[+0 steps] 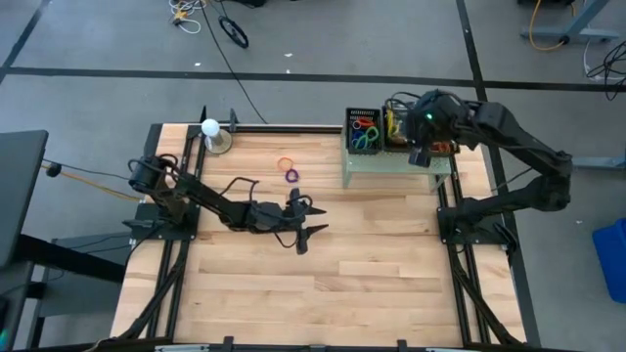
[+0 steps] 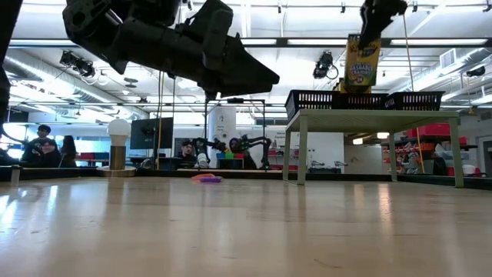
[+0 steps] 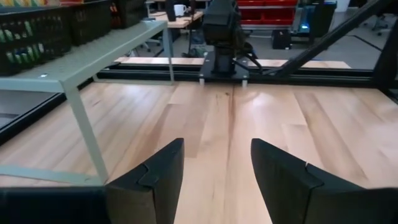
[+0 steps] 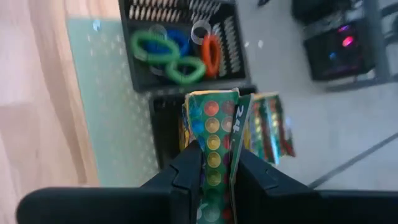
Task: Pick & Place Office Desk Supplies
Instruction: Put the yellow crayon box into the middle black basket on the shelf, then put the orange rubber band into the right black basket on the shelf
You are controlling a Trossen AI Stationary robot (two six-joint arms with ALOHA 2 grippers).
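A yellow-and-green crayon box [image 2: 360, 65] hangs over the black baskets [image 2: 361, 100] on the pale green stand [image 1: 395, 167], with my right gripper [image 1: 421, 147] shut on it. One basket [image 4: 180, 50] holds green, blue and orange rings, and the other holds a second crayon box [image 4: 268, 127]. An orange loop [image 1: 286, 162] and a purple ring [image 1: 291, 176] lie flat on the table. My left gripper [image 1: 318, 221] stands open above mid-table, pointing level toward the right edge, with nothing between its fingers [image 3: 158, 177]. My right gripper pinches the crayon box at its upper end [image 4: 214, 163] between its two fingers. The fingers come from above, slanting down. The box hangs roughly upright below them, clear of the basket and the stand.
A white ball on a round base [image 1: 210, 128] stands at the table's far left. The stand's thin legs [image 3: 87, 130] rise from the table at the far right. Bare wood [image 1: 323, 293] runs across the near half.
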